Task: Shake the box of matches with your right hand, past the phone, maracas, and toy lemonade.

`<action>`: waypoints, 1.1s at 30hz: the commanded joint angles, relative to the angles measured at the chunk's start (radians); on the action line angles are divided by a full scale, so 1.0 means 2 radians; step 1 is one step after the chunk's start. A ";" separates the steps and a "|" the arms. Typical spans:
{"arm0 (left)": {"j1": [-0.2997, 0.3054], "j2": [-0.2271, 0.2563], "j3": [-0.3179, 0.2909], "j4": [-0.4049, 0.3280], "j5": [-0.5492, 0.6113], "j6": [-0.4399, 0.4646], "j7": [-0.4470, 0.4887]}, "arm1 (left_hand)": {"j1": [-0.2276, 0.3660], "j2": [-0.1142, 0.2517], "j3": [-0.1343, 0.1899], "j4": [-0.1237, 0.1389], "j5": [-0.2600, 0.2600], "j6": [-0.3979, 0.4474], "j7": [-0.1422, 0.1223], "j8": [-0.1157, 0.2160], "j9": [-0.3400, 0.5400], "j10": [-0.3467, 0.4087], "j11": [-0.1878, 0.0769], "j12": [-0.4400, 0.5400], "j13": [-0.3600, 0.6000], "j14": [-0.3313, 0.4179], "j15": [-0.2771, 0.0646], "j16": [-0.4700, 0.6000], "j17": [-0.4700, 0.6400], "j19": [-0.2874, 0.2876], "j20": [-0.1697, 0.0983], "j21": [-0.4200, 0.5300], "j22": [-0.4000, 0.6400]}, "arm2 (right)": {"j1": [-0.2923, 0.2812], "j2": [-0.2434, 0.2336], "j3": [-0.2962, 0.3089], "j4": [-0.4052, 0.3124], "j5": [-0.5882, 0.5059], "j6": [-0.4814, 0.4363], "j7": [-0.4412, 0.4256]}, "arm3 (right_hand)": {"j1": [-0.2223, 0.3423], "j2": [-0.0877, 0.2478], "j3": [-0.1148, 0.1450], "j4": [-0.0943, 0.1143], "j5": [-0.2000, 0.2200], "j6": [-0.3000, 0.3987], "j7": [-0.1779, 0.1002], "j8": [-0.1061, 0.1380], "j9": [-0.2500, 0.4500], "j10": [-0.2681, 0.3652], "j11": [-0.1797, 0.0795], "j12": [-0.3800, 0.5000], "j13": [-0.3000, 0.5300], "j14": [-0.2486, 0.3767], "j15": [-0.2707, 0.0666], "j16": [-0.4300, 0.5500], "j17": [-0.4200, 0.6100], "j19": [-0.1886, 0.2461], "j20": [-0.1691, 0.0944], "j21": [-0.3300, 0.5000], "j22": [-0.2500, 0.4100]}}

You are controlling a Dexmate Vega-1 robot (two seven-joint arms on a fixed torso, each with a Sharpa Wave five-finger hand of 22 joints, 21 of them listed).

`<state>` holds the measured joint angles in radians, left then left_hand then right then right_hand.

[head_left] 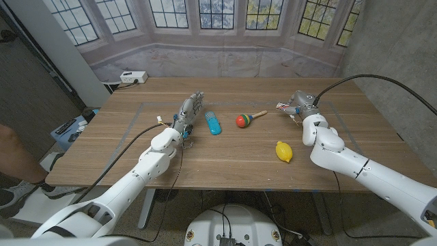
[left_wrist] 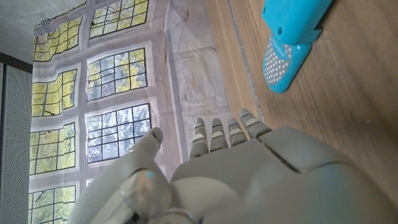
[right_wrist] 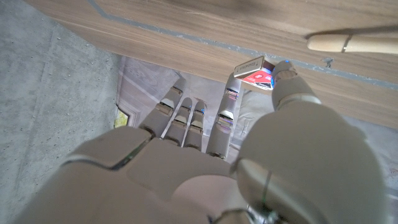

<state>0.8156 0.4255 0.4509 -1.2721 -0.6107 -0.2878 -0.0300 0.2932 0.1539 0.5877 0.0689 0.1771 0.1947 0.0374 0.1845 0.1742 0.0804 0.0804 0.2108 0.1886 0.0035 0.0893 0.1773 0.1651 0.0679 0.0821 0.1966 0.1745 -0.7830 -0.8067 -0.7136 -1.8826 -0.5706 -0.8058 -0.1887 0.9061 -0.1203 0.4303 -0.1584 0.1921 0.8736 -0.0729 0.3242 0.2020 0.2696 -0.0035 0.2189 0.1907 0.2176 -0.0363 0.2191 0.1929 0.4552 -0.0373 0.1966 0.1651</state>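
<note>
My right hand (head_left: 299,104) is raised over the right part of the table and pinches the small box of matches (head_left: 283,106) between thumb and a finger. The right wrist view shows the red and white box (right_wrist: 254,70) at the fingertips (right_wrist: 283,79) of that hand (right_wrist: 205,168), lifted off the wood. The maraca (head_left: 244,121), a red, green and orange ball with a wooden handle (right_wrist: 351,42), lies left of it. A blue toy phone (head_left: 214,124) (left_wrist: 289,31) lies mid-table. A yellow toy lemon (head_left: 284,151) sits nearer me. My left hand (head_left: 188,113) (left_wrist: 249,174) stands beside the phone, fingers straight, holding nothing.
A white power strip (head_left: 133,77) sits at the table's far left corner (head_left: 147,82). A person's leg (head_left: 13,150) shows beyond the table's left side. Windows line the wall behind the far edge.
</note>
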 commanded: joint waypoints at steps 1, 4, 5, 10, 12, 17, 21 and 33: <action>0.018 0.015 -0.009 -0.029 0.003 -0.001 0.014 | -0.003 0.000 0.002 -0.002 -0.001 0.004 0.001 0.000 0.003 0.005 -0.001 0.000 0.001 0.001 0.001 0.000 0.002 0.001 0.000 0.000 0.001 | -0.006 0.002 0.006 -0.028 0.008 -0.009 -0.017 | 0.006 0.001 0.003 -0.002 -0.001 0.003 0.000 -0.002 0.003 0.004 0.000 -0.002 0.002 0.006 -0.002 0.001 0.001 0.004 0.003 0.001 0.002; 0.026 0.019 -0.012 -0.040 0.002 0.000 0.020 | -0.003 0.000 0.002 -0.002 -0.001 0.004 0.001 0.000 0.003 0.005 -0.001 0.000 0.001 0.001 0.001 0.000 0.002 0.002 0.000 0.000 0.001 | -0.005 0.002 0.004 -0.034 0.006 -0.012 -0.017 | 0.006 0.002 0.003 -0.002 -0.001 0.003 0.001 -0.003 0.003 0.005 0.001 -0.002 0.002 0.006 -0.001 0.001 0.001 0.004 0.003 0.001 0.002; 0.032 0.022 -0.014 -0.046 0.002 -0.001 0.024 | -0.003 0.000 0.002 -0.002 -0.001 0.004 0.001 0.000 0.003 0.005 -0.001 0.000 0.001 0.001 0.002 0.000 0.002 0.002 0.000 0.000 0.001 | -0.005 0.001 0.003 -0.037 0.005 -0.013 -0.017 | 0.007 0.002 0.003 -0.002 -0.001 0.003 0.001 -0.003 0.003 0.005 0.001 -0.002 0.002 0.006 -0.001 0.001 0.001 0.004 0.003 0.001 0.002; 0.045 0.031 -0.020 -0.062 0.003 -0.001 0.033 | -0.003 0.000 0.002 -0.002 -0.001 0.004 0.000 0.000 0.003 0.005 -0.001 0.000 0.001 0.001 0.002 0.000 0.002 0.002 0.000 0.000 0.001 | -0.005 -0.001 0.002 -0.045 0.002 -0.012 -0.018 | 0.007 0.002 0.003 -0.002 -0.002 0.003 0.001 -0.004 0.003 0.006 0.003 -0.002 0.002 0.007 0.000 0.001 0.001 0.004 0.005 0.001 0.002; 0.049 0.034 -0.023 -0.068 0.003 -0.001 0.037 | -0.004 0.000 0.003 -0.002 -0.001 0.004 0.001 0.000 0.003 0.005 -0.001 0.000 0.001 0.001 0.002 0.000 0.002 0.002 0.000 0.000 0.001 | -0.006 -0.001 0.002 -0.048 0.001 -0.011 -0.019 | 0.008 0.003 0.003 -0.001 -0.002 0.003 0.001 -0.004 0.003 0.006 0.003 -0.003 0.002 0.007 0.000 0.001 0.001 0.004 0.005 0.000 0.002; 0.056 0.038 -0.028 -0.074 0.004 -0.007 0.042 | -0.004 0.000 0.003 -0.003 -0.001 0.005 0.001 0.000 0.003 0.005 -0.001 0.000 0.001 0.001 0.001 0.000 0.002 0.002 0.000 0.000 0.001 | -0.008 -0.001 0.002 -0.056 0.000 -0.007 -0.022 | 0.008 0.004 0.003 -0.001 -0.002 0.003 0.002 -0.005 0.003 0.007 0.003 -0.003 0.002 0.008 0.000 0.001 0.001 0.004 0.005 0.000 0.002; 0.056 0.040 -0.030 -0.074 0.005 -0.010 0.041 | -0.004 0.000 0.003 -0.003 -0.001 0.005 0.001 0.000 0.003 0.005 -0.002 0.000 0.001 0.001 0.001 0.000 0.002 0.002 0.001 0.000 0.001 | -0.012 0.002 0.003 -0.062 -0.004 -0.006 -0.029 | 0.008 0.004 0.003 -0.001 -0.002 0.003 0.002 -0.005 0.003 0.007 0.003 -0.003 0.002 0.007 0.000 0.001 0.002 0.004 0.005 0.000 0.002; 0.047 0.043 -0.031 -0.065 0.006 -0.015 0.029 | -0.005 0.000 0.003 -0.004 -0.001 0.005 0.001 0.000 0.003 0.005 -0.001 0.000 0.001 0.001 0.002 0.000 0.002 0.001 0.001 0.000 0.001 | -0.023 0.016 0.007 -0.075 -0.010 0.002 -0.052 | 0.008 0.005 0.002 0.000 -0.003 0.003 0.002 -0.007 0.003 0.008 0.004 -0.004 0.002 0.007 0.000 0.000 0.002 0.004 0.006 -0.001 0.002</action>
<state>0.9161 0.5035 0.3952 -1.4073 -0.6022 -0.3060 0.0416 0.2933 0.1539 0.5918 0.0648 0.1771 0.1947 0.0374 0.1846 0.1741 0.0804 0.0803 0.2108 0.1884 0.0036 0.0893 0.1778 0.1651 0.0679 0.0821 0.1966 0.1745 -0.8143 -0.7930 -0.7049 -2.0089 -0.5785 -0.8156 -0.2604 0.9152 -0.1113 0.4303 -0.1584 0.1884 0.8732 -0.0729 0.3164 0.2022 0.2780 0.0049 0.2148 0.1907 0.2245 -0.0357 0.2191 0.1928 0.4620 -0.0303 0.1966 0.1651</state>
